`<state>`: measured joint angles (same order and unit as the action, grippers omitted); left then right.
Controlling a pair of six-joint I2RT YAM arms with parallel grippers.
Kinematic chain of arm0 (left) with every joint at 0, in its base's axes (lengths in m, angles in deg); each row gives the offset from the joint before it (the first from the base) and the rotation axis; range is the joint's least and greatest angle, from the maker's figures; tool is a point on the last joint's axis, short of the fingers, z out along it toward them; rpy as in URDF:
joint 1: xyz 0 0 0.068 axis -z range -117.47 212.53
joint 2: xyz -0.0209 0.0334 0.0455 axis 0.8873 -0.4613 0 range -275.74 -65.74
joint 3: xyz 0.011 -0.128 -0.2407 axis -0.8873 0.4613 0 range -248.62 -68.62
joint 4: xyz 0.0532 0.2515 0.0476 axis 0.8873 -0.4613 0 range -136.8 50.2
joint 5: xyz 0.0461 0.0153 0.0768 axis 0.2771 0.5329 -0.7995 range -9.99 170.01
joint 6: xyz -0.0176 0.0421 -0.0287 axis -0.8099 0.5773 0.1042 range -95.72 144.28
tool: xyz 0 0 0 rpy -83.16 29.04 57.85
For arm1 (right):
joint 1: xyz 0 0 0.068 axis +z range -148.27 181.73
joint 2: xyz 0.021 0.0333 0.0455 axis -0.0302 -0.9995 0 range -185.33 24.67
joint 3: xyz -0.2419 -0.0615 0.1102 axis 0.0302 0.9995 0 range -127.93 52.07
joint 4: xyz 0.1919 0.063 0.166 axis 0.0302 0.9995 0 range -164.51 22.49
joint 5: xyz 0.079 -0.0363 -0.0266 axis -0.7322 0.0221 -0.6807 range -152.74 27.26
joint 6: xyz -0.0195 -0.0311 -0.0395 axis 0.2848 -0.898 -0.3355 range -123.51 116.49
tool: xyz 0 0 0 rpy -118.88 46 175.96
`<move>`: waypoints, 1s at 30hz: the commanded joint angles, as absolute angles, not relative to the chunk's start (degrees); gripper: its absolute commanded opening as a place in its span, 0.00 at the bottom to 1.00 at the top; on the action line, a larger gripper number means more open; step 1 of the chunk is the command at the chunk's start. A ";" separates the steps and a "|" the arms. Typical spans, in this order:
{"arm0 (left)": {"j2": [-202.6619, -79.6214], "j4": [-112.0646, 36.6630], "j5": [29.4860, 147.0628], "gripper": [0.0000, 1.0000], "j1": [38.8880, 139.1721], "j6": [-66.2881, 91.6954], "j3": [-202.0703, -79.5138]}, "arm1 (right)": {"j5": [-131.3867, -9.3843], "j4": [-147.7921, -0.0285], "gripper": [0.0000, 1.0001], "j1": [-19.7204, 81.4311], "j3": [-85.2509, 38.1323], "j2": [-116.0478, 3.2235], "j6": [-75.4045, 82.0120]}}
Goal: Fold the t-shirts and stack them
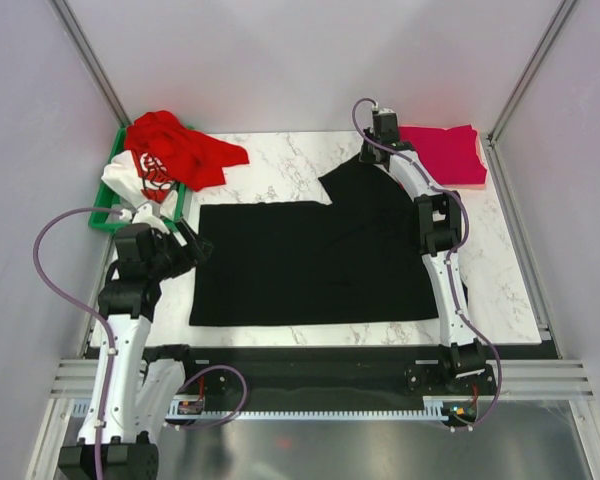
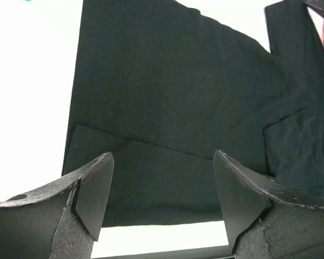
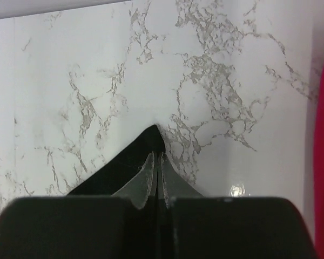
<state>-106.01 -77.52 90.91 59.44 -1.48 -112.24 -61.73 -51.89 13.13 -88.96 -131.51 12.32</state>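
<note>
limp, light black shirt (image 1: 310, 262), best held by corners; right gripper (image 3: 157, 162) pinches its far corner, left gripper (image 2: 162, 186) spread.

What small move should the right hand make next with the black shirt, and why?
Probably carry the pinched corner inward over the black t-shirt to lay a fold. The right hand is shut on a far corner, while the body lies spread flat. The left hand is open near its left edge, holding nothing.
</note>
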 commanded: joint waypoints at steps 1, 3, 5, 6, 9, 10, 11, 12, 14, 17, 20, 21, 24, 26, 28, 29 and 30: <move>-110.35 -72.17 89.86 0.81 59.63 -1.28 -111.16 | -64.40 -52.27 0.00 13.42 -87.06 -130.90 13.10; -114.85 -71.10 87.23 0.80 60.24 -2.43 -113.96 | -66.25 -52.62 0.00 13.42 -85.83 -128.63 13.28; -122.37 -68.22 80.85 0.81 61.90 -2.79 -118.77 | -68.01 -53.67 0.00 13.77 -84.08 -125.99 13.36; -125.21 -67.41 78.28 0.81 61.92 -2.44 -120.81 | -68.28 -54.11 0.00 13.94 -81.72 -122.58 13.10; -139.44 -66.52 71.94 0.80 63.76 -2.52 -129.60 | -68.20 -55.87 0.00 14.73 -75.75 -114.24 12.92; -142.61 -66.44 70.71 0.80 63.67 -4.44 -131.62 | -68.28 -57.18 0.00 15.08 -73.80 -112.02 13.36; -148.73 -66.00 69.04 0.79 63.67 -5.76 -134.51 | -68.28 -57.97 0.00 15.35 -69.52 -107.56 13.63; -151.40 -62.86 69.38 0.76 63.67 -6.99 -135.58 | -68.19 -59.72 0.00 15.53 -67.13 -105.43 14.15; -160.42 -60.03 70.69 0.73 63.59 -8.14 -140.04 | -68.80 -62.01 0.00 15.88 -60.64 -99.73 15.29; -169.16 -62.47 70.61 0.71 63.41 -7.89 -150.57 | -70.12 -63.52 0.00 16.23 -53.34 -94.45 16.44; -175.85 -63.89 70.79 0.69 63.67 -6.13 -156.32 | -70.83 -64.92 0.00 16.23 -47.18 -90.49 16.97; -176.99 -63.97 70.09 0.68 63.85 -5.17 -157.03 | -71.00 -65.88 0.00 16.32 -45.85 -89.69 17.14; -179.99 -64.94 67.98 0.68 63.94 -4.20 -158.10 | -71.97 -67.38 0.00 16.32 -41.89 -87.31 17.32; -180.95 -65.12 66.92 0.67 63.94 -3.93 -157.05 | -72.32 -67.74 0.00 16.32 -39.87 -86.17 17.49; -181.75 -65.12 66.83 0.67 63.94 -3.93 -156.25 | -73.02 -68.26 0.00 16.41 -38.64 -85.46 17.76; -182.45 -65.29 66.83 0.67 63.94 -3.93 -155.99 | -73.11 -68.44 0.00 16.41 -37.41 -84.76 17.93; -183.06 -65.55 67.00 0.67 63.94 -4.10 -156.07 | -73.20 -68.96 0.00 16.32 -36.70 -84.41 18.28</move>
